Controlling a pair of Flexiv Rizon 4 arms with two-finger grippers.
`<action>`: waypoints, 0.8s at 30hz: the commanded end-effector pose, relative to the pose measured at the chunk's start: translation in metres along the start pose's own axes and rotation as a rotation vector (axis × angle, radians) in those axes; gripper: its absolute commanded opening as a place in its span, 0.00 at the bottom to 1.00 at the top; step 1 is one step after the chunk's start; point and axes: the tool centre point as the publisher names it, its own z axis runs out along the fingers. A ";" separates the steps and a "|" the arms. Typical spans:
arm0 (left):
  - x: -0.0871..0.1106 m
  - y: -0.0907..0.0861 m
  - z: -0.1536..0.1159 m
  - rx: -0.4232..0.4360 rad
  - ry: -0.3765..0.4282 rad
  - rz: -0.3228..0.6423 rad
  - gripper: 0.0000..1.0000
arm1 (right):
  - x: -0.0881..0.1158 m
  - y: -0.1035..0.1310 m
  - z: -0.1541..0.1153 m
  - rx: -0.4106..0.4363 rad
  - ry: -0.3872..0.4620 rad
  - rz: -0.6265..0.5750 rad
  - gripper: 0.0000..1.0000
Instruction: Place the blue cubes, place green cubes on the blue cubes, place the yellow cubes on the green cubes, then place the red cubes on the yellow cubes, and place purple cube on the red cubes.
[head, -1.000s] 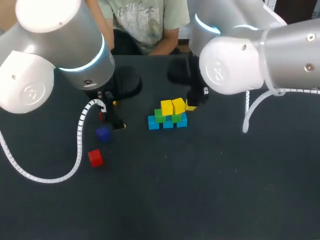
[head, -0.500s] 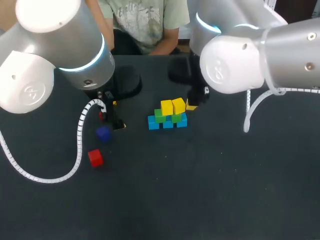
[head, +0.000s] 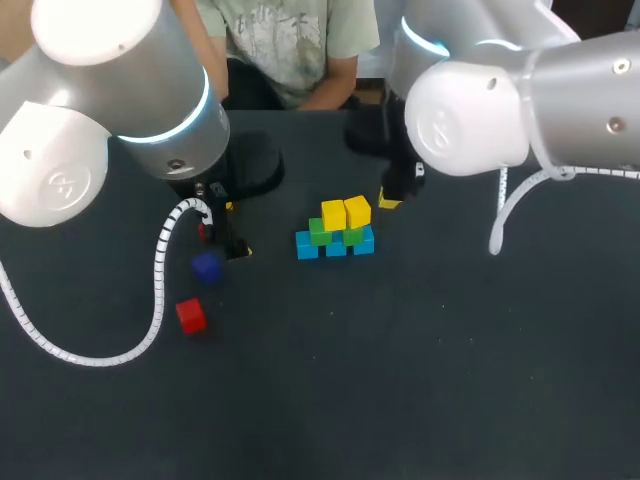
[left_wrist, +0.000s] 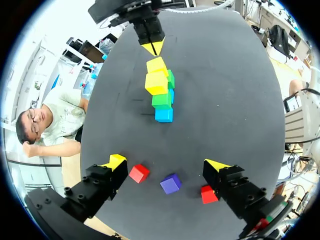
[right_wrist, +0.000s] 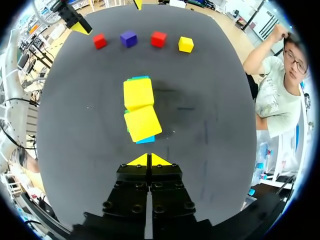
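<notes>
Right fingers (right_wrist: 149, 160), closed, withdrew; left fingers (left_wrist: 116, 161) gape; both wrists show a loose yellow cube (right_wrist: 185, 44).

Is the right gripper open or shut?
Shut: the right gripper has its fingertips touching, nothing between them, just short of the stack.

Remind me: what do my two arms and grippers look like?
Both the left arm and right arm are fat white cylinders with glowing blue joint rings and white ribbed cables. The left gripper and right gripper have black bodies and yellow wedge tips.
</notes>
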 end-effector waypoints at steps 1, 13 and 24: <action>0.001 0.001 0.000 0.003 -0.004 0.003 1.00 | -0.005 -0.018 0.007 -0.034 0.003 -0.003 0.00; 0.001 0.001 0.000 0.003 -0.004 0.003 1.00 | -0.012 -0.013 0.009 -0.050 -0.004 -0.021 0.00; 0.001 0.001 0.000 0.003 -0.004 0.003 1.00 | -0.017 -0.002 0.010 -0.059 -0.012 -0.044 0.00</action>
